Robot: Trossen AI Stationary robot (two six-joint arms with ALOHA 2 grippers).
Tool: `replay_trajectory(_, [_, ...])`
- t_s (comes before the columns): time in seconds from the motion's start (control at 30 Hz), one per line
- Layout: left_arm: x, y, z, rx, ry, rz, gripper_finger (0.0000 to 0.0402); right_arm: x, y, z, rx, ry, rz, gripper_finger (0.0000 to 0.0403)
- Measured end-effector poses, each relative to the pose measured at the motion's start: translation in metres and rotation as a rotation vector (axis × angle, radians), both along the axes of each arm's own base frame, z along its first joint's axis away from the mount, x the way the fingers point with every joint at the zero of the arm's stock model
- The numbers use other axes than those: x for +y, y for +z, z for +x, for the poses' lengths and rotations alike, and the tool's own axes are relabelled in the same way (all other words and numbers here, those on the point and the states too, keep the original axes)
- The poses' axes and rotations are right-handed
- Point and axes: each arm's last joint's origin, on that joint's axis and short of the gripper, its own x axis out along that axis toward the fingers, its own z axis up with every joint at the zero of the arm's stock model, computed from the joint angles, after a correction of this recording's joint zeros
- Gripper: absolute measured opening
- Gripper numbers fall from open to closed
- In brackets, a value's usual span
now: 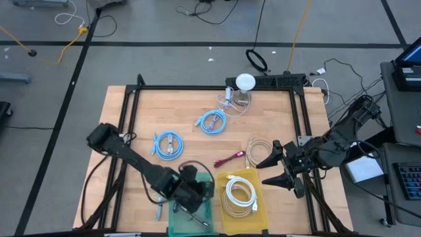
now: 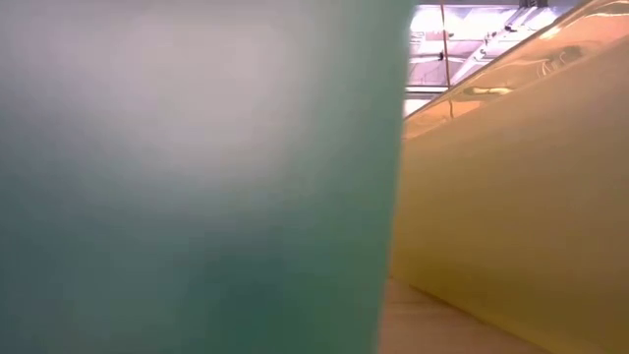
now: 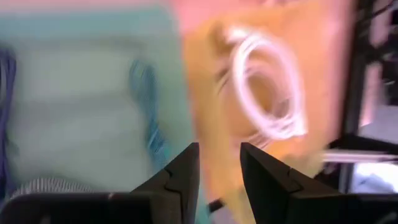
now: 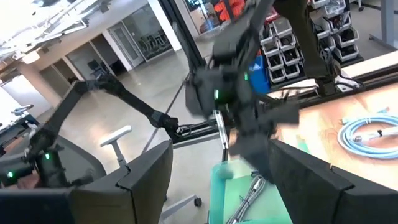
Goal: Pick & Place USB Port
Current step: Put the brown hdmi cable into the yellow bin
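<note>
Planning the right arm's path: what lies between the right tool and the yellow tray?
Only bare wood; the high view shows nothing between the right tool and the yellow tray.

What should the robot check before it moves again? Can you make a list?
1. Left hand over the green bin: ok.
2. Left hand's fingers parted, nothing between them: ok.
3. Cable lying in the green bin: ok.
4. White cable inside the yellow bin: ok.
5. Right hand open, waiting beside the yellow bin: ok.
6. Red cable and two blue cables on the table, not yet sorted: not ok.
</note>
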Motion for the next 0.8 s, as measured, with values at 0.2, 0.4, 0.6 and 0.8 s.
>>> replay_trajectory(0.2, [0.045, 0.048, -0.022, -0.040, 0.041, 0.145, 0.0120, 0.000, -0.002, 0.000, 0.019, -0.007, 0.009, 0.0254])
replay_trajectory(0.4, [0.106, 0.067, -0.038, 0.144, 0.004, 0.252, 0.0120, -0.003, -0.003, 0.000, 0.021, -0.096, -0.010, 0.0254])
replay_trajectory(0.6, [0.169, 0.062, -0.035, 0.344, -0.127, 0.299, 0.0120, -0.017, -0.014, 0.002, 0.107, -0.281, -0.074, 0.0254])
replay_trajectory(0.8, [0.220, 0.061, -0.032, 0.405, -0.193, 0.379, 0.0120, -0.049, -0.042, 0.013, 0.362, -0.496, -0.067, 0.0253])
